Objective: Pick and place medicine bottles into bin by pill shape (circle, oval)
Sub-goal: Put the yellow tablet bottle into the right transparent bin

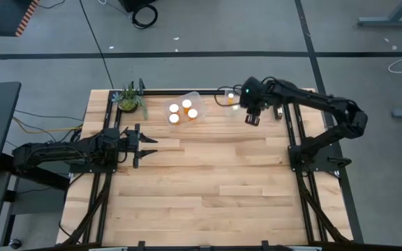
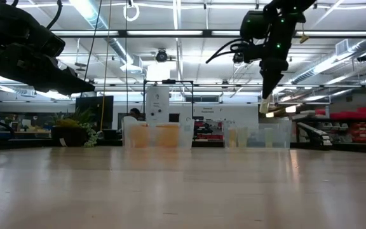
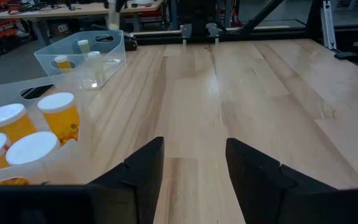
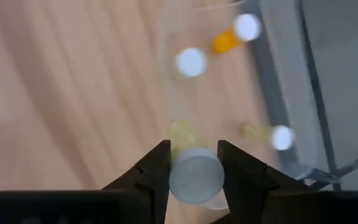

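My right gripper [image 1: 251, 118] hangs high over the far right of the table, shut on a medicine bottle with a white cap [image 4: 194, 177]. It also shows in the low view [image 2: 264, 100]. Below it stands a clear bin [image 4: 303, 165] with small white-capped bottles [image 4: 191, 62] resting on its floor. A second clear bin [image 1: 197, 96] to its left holds several orange bottles [image 1: 186, 104], also seen in the left wrist view [image 3: 61, 115]. My left gripper [image 1: 145, 143] is open and empty over the left of the table, a short way from that bin. My right gripper pinches the bottle between its two fingers [image 4: 157, 168], at the white cap [image 4: 194, 177] or just under it. The fingers point down from above. The bottle is lifted clear, high above the clear bin; the rest of it is hidden behind the cap.
A potted plant [image 1: 130, 100] stands at the far left corner. Black frame rails [image 1: 295, 132] run along the table's sides. Bare wooden tabletop [image 1: 208, 181] stretches across the middle and near side.
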Controlling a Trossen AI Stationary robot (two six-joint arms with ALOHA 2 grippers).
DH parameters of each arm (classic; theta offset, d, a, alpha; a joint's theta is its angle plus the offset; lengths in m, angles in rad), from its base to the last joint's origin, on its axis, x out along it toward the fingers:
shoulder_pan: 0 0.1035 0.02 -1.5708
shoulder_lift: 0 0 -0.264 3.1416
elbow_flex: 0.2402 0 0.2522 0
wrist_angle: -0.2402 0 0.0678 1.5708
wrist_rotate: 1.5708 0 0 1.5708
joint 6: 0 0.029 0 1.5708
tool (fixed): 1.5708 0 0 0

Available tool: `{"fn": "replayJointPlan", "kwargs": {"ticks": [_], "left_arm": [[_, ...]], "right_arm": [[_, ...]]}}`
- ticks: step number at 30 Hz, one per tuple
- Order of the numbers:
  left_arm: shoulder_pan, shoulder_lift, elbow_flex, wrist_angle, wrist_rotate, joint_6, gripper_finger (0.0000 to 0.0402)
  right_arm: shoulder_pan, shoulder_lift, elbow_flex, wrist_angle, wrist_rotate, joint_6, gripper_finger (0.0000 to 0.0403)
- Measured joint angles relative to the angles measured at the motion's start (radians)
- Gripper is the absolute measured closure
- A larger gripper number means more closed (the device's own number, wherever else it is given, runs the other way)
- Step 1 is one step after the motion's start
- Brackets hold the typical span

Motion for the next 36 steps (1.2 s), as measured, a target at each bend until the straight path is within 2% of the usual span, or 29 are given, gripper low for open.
{"fn": "replayJointPlan", "kwargs": {"ticks": [5,12,23,36], "left_arm": [[0.0,0.0,0.0,0.0,0.0,0.0,0.0214],[0.0,0.0,0.0,0.0,0.0,0.0,0.0219],[0.0,0.0,0.0,0.0,0.0,0.0,0.0214],[0.0,0.0,0.0,0.0,0.0,0.0,0.0214]], "right_arm": [[-0.102,0.008,0.006,0.012,-0.018,-0.075,0.0271],[-0.217,0.093,0.006,0.077,-0.052,-0.142,0.0271],[-0.309,0.23,0.006,0.132,-0.069,-0.173,0.0271],[-0.342,0.246,0.006,0.159,-0.159,-0.162,0.0271]]}}
